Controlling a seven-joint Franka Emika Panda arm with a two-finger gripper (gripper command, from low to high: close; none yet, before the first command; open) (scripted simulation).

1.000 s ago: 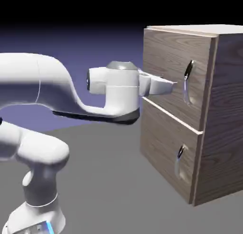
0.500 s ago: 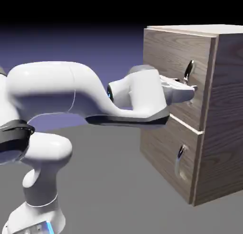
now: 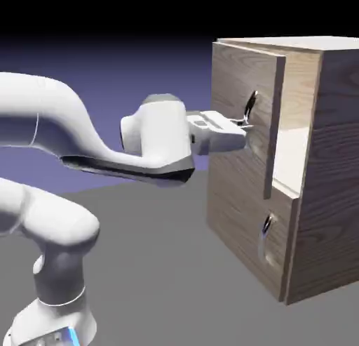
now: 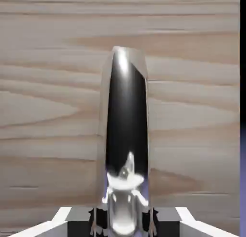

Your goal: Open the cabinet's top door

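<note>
The white arm rises from the seven o'clock corner of the exterior view, bends through a bulky elbow, and runs its forearm level toward three o'clock. The wrist housing sits mid-frame, and the hand (image 3: 242,129) points sideways from it, roughly level. Its fingers are clamped tight on the handle (image 3: 249,107) of the top door. In the hand view the two grey fingertips (image 4: 98,220) sit at six o'clock, pressed against either side of that handle.
</note>
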